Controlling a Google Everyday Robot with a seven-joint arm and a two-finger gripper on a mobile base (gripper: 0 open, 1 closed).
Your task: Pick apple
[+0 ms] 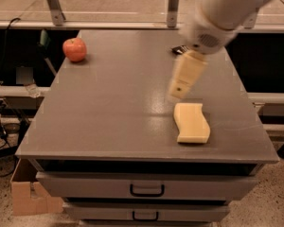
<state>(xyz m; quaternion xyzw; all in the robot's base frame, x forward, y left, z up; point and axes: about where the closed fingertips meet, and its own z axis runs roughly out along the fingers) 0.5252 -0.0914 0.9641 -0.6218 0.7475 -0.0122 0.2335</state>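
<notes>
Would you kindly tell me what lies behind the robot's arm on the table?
Only the edge of a small dark object shows there; the arm covers the rest. The gripper hangs over the table just beyond the sponge, far from the apple.

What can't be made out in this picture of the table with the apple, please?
Camera view:
- Dark object at the table's far edge: mostly hidden behind the arm.
- Arm: cut off by the top edge; its end effector hangs above the table near the sponge's far end.
- Apple, far left corner: its far side faces away.
- Bottom drawer: cut off by the lower edge.
</notes>
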